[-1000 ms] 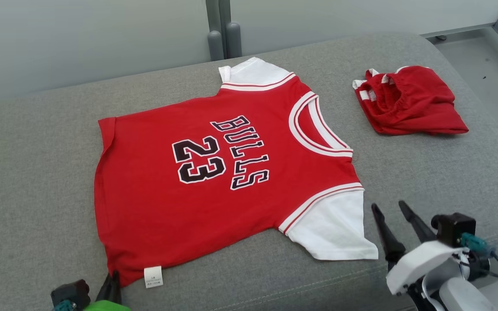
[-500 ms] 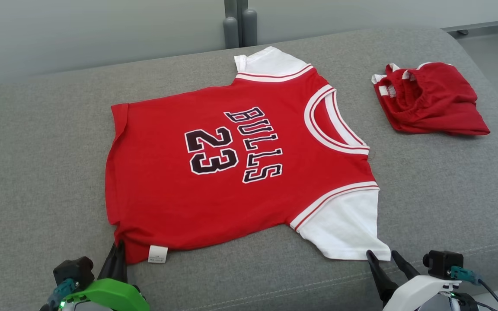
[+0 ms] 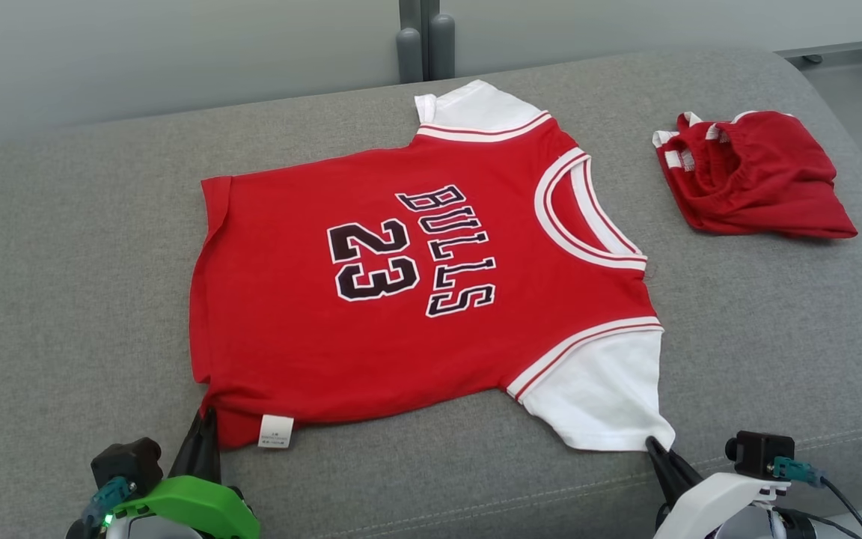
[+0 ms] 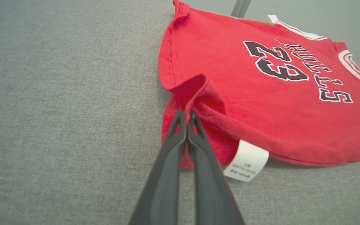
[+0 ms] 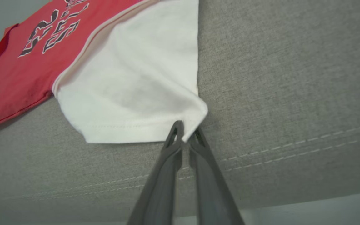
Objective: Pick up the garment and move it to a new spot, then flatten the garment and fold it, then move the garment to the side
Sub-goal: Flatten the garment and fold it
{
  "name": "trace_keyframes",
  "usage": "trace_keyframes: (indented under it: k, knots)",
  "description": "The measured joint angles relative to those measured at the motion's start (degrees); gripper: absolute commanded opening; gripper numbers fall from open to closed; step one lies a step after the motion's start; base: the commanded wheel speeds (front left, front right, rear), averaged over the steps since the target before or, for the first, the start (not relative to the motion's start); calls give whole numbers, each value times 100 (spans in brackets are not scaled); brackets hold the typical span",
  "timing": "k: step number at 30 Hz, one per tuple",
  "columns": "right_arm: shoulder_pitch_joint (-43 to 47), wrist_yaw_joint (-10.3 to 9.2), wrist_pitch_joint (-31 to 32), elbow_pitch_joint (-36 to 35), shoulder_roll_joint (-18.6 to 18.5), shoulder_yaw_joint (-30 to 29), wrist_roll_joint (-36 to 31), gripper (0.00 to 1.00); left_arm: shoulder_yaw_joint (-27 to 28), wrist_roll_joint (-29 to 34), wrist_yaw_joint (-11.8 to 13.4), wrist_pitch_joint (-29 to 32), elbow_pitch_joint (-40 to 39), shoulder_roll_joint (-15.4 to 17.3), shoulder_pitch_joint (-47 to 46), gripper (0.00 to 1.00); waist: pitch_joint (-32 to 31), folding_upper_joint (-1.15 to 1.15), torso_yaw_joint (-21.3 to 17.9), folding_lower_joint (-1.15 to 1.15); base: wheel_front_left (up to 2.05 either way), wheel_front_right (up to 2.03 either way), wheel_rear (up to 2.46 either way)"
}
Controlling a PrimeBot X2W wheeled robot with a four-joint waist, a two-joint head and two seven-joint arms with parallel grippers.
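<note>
Red jersey (image 3: 401,299) lay spread on the grey cushion (image 3: 64,299), front side up, with the neck toward the robot's right and the bottom hem toward its left. Black letters "BULLS" and the number "23" were on the chest. The left gripper (image 3: 203,423) was at the near corner of the hem, and its fingers were closed on a raised fold of the red cloth there. In the left wrist view the two fingers met at the tips and the fold rose directly from them. A white label (image 3: 276,432) hung from the hem just beside this grip. The right gripper (image 3: 655,447) was at the near corner of the white sleeve (image 3: 603,389). Its fingers were pressed together on the edge of this sleeve, which was drawn into a small point. Folded red shorts (image 3: 760,180) lay on the same cushion at the far right, well apart from the jersey.
</note>
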Motion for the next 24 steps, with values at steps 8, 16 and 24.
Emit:
trace_keyframes:
  k: [8, 16, 24]
  knots:
    - [-118, 98, -109, -168, 38, -79, 218, 0, 138, -12, -7, -42, -23, -8, 21, 0, -118, 0, -57, 0, 0, 0, 0]
    - [-325, 145, -154, -612, -114, -250, 493, 0, 225, -102, -66, -47, -171, -19, 34, 0, -193, 0, -158, 0, 0, 0, 0]
    - [-1057, 148, 26, -728, -266, -394, 789, 0, 140, -22, -124, -40, -172, -5, -347, 0, -46, 0, -151, 0, 0, 0, 0]
